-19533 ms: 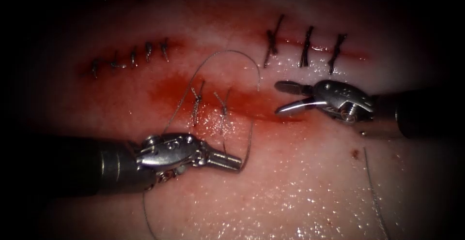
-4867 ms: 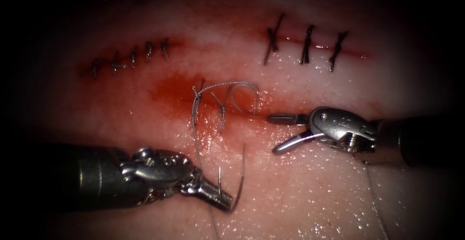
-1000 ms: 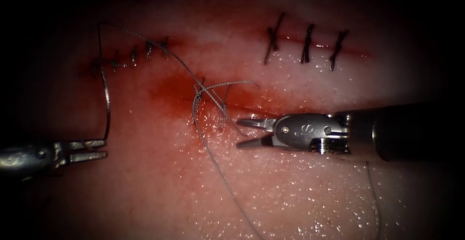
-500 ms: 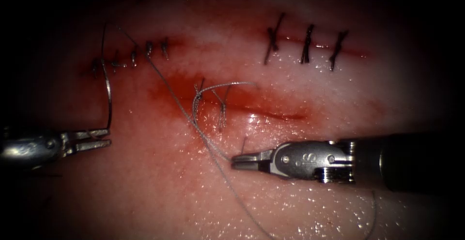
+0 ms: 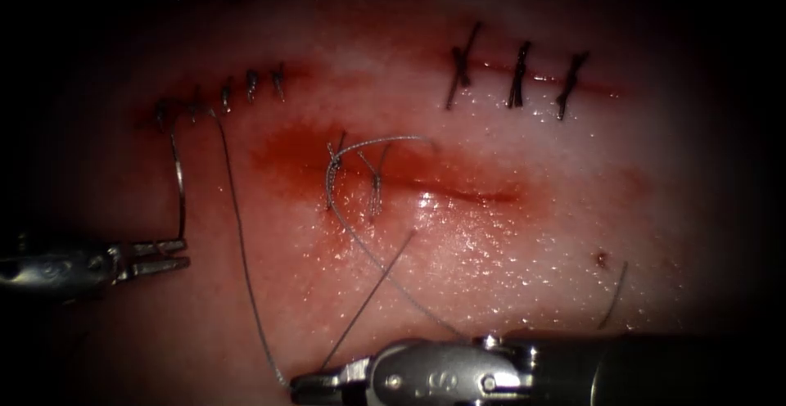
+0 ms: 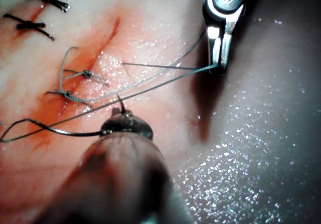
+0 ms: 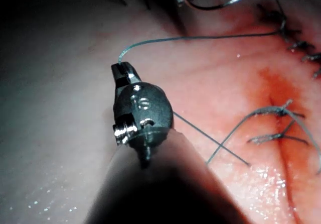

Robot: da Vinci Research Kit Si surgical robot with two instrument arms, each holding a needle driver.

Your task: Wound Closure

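Note:
The cut point(image 5: 458, 192) runs across the middle of the tissue point(image 5: 508, 250), with two stitches point(image 5: 332, 173) at its left end. My left tool point(image 5: 182, 254) is far to the left of the cut, shut on the curved needle point(image 5: 179, 197) near one end. The needle point(image 6: 55, 131) arcs upward, free of the tissue. Thread point(image 5: 241, 250) runs from near its upper end down to my right tool point(image 5: 299, 387), which is shut on it low in the endoscope view. The right tool point(image 7: 120, 72) and the left tool point(image 6: 118, 119) also appear in their wrist views.
Two rows of dark finished stitches lie above the cut, one at the left point(image 5: 225, 95) and one at the right point(image 5: 516, 74). Red fluid point(image 5: 286, 156) stains the tissue around the cut's left end. A short thread end point(image 5: 372, 295) points toward the cut, and a loose strand point(image 5: 614, 291) lies at the right.
My right tool has shut on the thread below the cut and carried it down and to the left, drawing the strand long. The left tool, holding the needle, has barely moved.

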